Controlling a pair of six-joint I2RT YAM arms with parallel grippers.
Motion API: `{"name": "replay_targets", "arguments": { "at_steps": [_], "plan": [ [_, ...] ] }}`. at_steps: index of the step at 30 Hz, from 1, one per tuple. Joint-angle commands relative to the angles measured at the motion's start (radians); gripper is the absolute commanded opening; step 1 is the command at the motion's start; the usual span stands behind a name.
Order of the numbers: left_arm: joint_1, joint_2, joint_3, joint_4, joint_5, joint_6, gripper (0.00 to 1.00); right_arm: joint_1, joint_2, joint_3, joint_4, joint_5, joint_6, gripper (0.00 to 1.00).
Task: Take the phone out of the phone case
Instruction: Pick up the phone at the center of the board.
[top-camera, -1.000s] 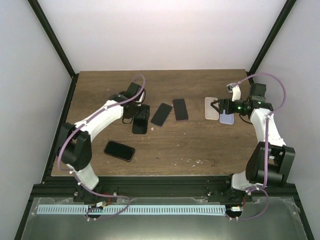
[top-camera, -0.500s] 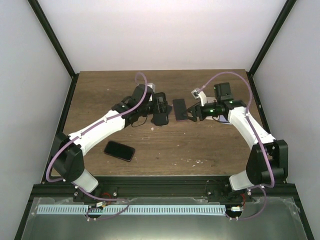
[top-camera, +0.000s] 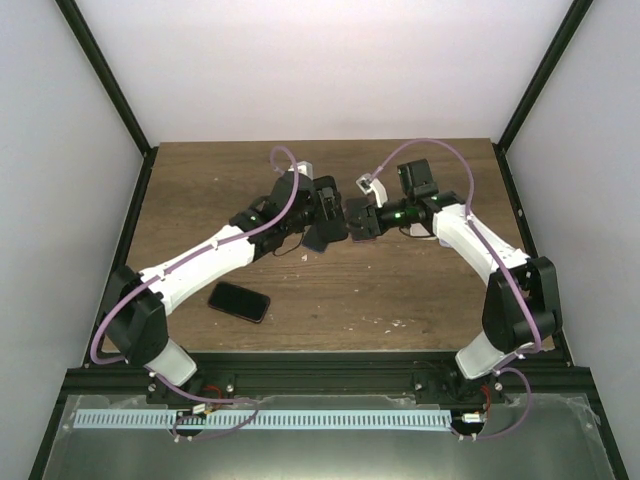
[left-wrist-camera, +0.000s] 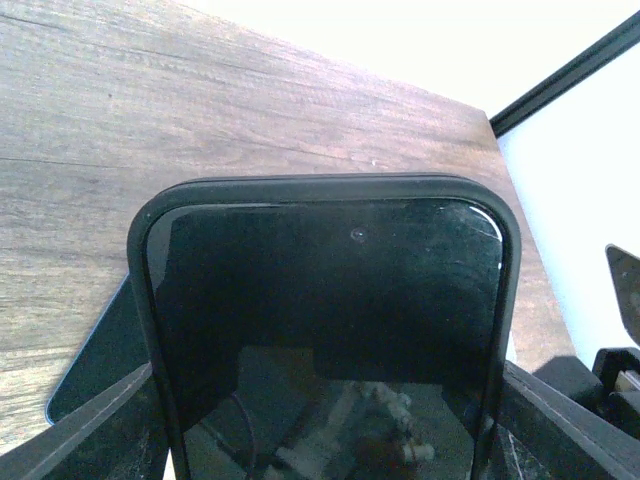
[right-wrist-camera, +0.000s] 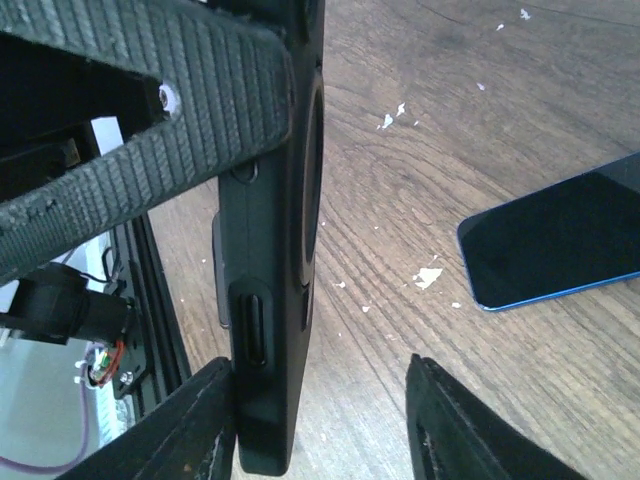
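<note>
Two robot arms meet over the far middle of a brown wooden surface. I am operating them remotely.

The left gripper is clenched across the width of a black phone case. The case is lifted clear of the wood, with its top end pointing away from the wrist. The phone sits fully inside the case, its dark glass ringed by the rim on every side I can see. I judge it is held up this way so that the other arm can get at both its face and its back.

From the right wrist, the case appears edge-on, showing the side button cut-outs. A ribbed finger, which I take to be the left arm's, presses on one side of it. The right gripper has its jaws parted and straddles the lower end of the case. One finger is just beside the case and the other stands apart, so nothing is grasped there yet. That position suits pinching or pushing the phone free while the left arm braces the case.

By count, there are two arms and one cased phone in the air. One black phone lies alone near the left arm. One blue-edged phone lies flat below the right wrist. A dark phone also lies under the held one, and I cannot tell whether it is that same blue-edged one.
</note>
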Motion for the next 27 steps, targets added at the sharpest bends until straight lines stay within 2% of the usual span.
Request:
{"name": "replay_targets", "arguments": {
  "at_steps": [1,3,9,14,16,18,21,24,27],
  "plan": [
    [-0.009,-0.059,-0.004,0.095,-0.020,-0.029,0.27,0.010,0.013,0.045,0.035,-0.021,0.030,0.41],
    [-0.009,-0.060,-0.009,0.107,-0.019,-0.036,0.27,0.011,0.019,0.046,0.034,-0.036,0.032,0.38],
    [-0.015,-0.058,-0.016,0.128,-0.041,-0.037,0.27,0.024,0.031,0.052,0.035,-0.053,0.046,0.36],
    [-0.017,-0.056,-0.017,0.137,-0.047,-0.034,0.29,0.026,0.039,0.065,0.026,-0.052,0.049,0.17],
    [-0.017,-0.054,-0.013,0.131,-0.052,-0.021,0.38,0.025,0.039,0.072,0.019,-0.044,0.048,0.08],
    [-0.017,-0.054,-0.005,0.116,-0.054,0.003,0.55,0.023,0.033,0.071,0.018,-0.037,0.046,0.02],
    [-0.013,-0.055,0.018,0.077,-0.056,0.085,0.79,0.014,0.017,0.064,0.018,-0.017,0.038,0.01],
    [-0.005,-0.086,0.000,0.078,-0.027,0.166,0.90,-0.018,0.004,0.051,0.017,-0.021,0.032,0.01],
    [0.027,-0.163,-0.082,0.142,0.040,0.199,0.97,-0.070,-0.005,0.044,-0.001,-0.054,0.012,0.01]
  ]
}}
